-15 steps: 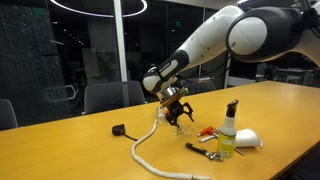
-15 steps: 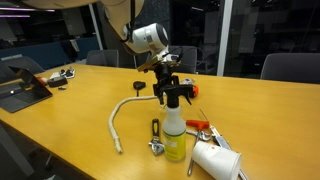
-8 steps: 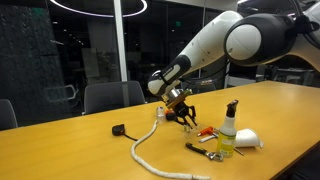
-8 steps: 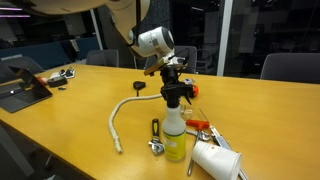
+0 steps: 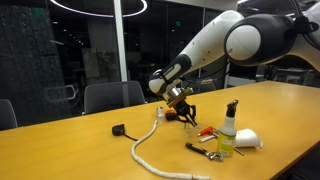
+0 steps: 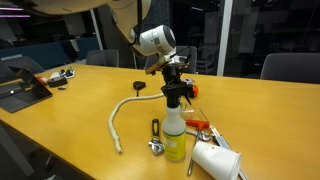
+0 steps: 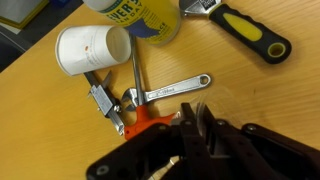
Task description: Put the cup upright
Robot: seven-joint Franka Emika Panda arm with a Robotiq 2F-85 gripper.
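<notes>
The cup is small and clear; in the wrist view only a thin transparent edge of it shows, pinched between the two dark fingers of my gripper. The jaws stand almost together on that wall. In both exterior views the gripper hangs low over the yellow table. In one of them the spray bottle's black head hides part of it. A faint glint of the cup shows under the fingers; whether it is upright or tilted I cannot tell.
A spray bottle of yellow liquid stands near a white cup-like thing lying on its side. A wrench, an orange-handled tool, a yellow-handled tool and a white rope lie around.
The jaws have come together from wide open onto the cup's wall. The arm has sunk slightly towards the table.
</notes>
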